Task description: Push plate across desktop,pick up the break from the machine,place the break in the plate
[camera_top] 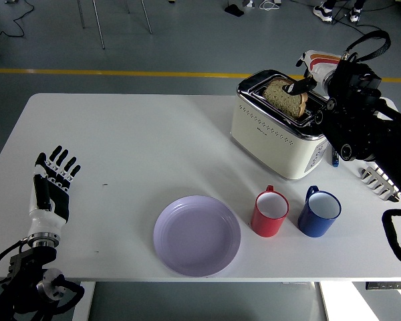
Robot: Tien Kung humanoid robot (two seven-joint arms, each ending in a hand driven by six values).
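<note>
Head view is showing the left hand resting at the table's near-left corner, fingers spread and holding nothing. The lilac plate is sitting near the front edge. Over the toaster, the right hand is closing in on the bread slice standing in the slot: the pick-up step. Next, I judge, comes getting a grip on the slice in the slot.

no readable text, toaster logo illegible

My toaster looks glossy cream with polished chrome on top. The plate seems smooth lilac; the table matt white.
</note>
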